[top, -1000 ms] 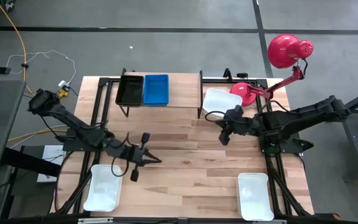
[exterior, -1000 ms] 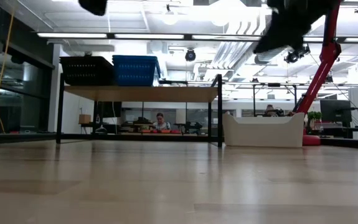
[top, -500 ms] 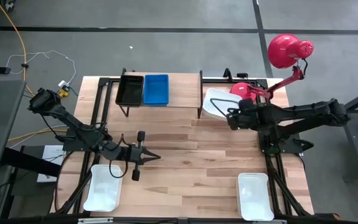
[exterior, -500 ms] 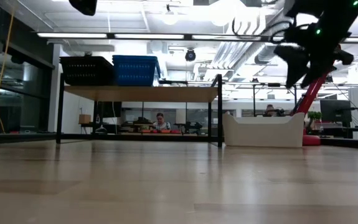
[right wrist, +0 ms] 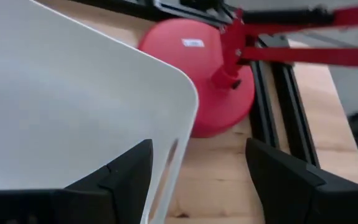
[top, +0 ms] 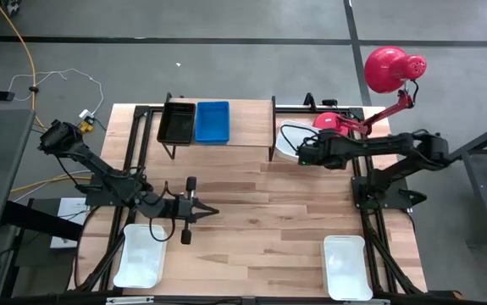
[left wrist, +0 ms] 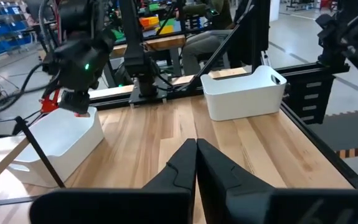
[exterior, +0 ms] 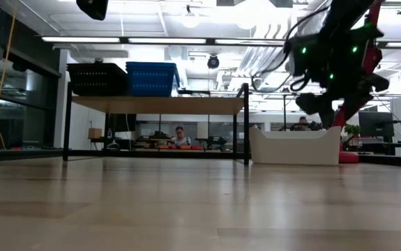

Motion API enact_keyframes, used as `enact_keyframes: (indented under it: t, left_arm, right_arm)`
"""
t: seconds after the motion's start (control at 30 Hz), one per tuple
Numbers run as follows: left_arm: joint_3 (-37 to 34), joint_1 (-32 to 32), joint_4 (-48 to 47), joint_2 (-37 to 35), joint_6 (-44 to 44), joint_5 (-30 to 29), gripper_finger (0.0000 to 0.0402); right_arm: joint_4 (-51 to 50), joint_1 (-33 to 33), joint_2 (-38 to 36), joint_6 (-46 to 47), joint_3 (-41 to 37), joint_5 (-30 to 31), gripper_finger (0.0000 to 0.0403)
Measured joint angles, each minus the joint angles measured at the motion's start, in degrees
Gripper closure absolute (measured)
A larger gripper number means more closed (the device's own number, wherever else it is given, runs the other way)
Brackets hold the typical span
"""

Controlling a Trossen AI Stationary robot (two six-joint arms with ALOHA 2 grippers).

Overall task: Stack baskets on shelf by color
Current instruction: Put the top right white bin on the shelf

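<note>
You are lowering the right gripper [right wrist: 194, 171], fingers spread, over the white basket [top: 290, 136] at the shelf [top: 247, 127]'s 3 o'clock; be straddling 1 wall squarely. The left gripper [left wrist: 195, 163], fingers together, is waiting mid-table.

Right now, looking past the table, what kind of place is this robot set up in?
Most likely an open lab or workshop. The low view shows bare ceiling ducts and strip lights, with a person at a bench far behind the shelf. The high view shows a grey concrete floor.
</note>
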Motion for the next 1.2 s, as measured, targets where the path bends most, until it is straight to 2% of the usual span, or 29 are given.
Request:
enact_keyframes:
  t: [0.23,0.4,0.5,0.77,0.8,1.0,1.2]
  left_arm:
    - [0.00,0.00,-0.02,0.00,-0.28,0.00,0.0401]
    - [0.00,0.00,-0.09,0.00,-1.19,0.00,0.0401]
    - [-0.02,0.00,-0.09,0.00,-1.11,0.00,0.0401]
    - [-0.02,0.00,-0.10,0.00,-1.07,0.00,0.0401]
    - [-0.02,0.00,-0.10,0.00,-1.07,0.00,0.0401]
    - [-0.02,0.00,-0.11,0.00,-1.07,0.00,0.0401]
    - [-0.02,0.00,-0.09,0.00,-1.07,0.00,0.0401]
  right_arm:
    - [2.71,-1.34,6.01,1.64,-0.02,-1.74,0.0162]
    - [5.49,-3.18,8.07,1.56,-0.02,-1.75,0.0193]
    - [5.54,-4.24,8.73,1.52,-0.03,-2.59,0.0231]
    - [3.24,-4.43,8.63,1.16,-0.07,-1.28,0.0383]
    - [2.52,-4.26,8.63,1.21,-0.07,-0.77,0.0392]
    - [-4.74,-2.71,7.46,3.39,-0.07,-0.44,0.0389]
    - [-12.86,1.44,0.50,7.98,-0.07,0.18,0.0398]
